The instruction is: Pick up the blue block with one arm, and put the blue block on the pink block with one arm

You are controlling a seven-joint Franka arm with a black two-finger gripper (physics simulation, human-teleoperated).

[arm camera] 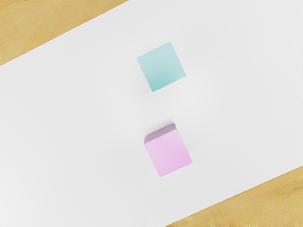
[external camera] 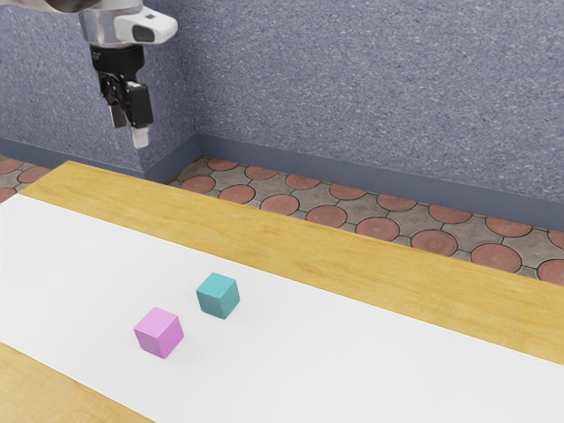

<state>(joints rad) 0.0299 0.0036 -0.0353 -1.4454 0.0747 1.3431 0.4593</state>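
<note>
The blue block (external camera: 217,294) is a small teal cube resting on the white strip of the table. Just beside it, toward the front and the exterior view's left, sits the pink block (external camera: 159,331), with a small gap between the two. My gripper (external camera: 128,130) hangs high above the table at the exterior view's upper left, far from both cubes, its fingers open with nothing between them. Looking down from the wrist, I see the blue block (arm camera: 161,66) and the pink block (arm camera: 168,152) lying apart on the white surface.
The table (external camera: 370,264) has wooden borders along the white strip (external camera: 370,352). Behind it are a tiled floor (external camera: 379,211) and a blue-grey wall (external camera: 370,79). The wooden edges (arm camera: 42,23) frame the strip in the wrist view.
</note>
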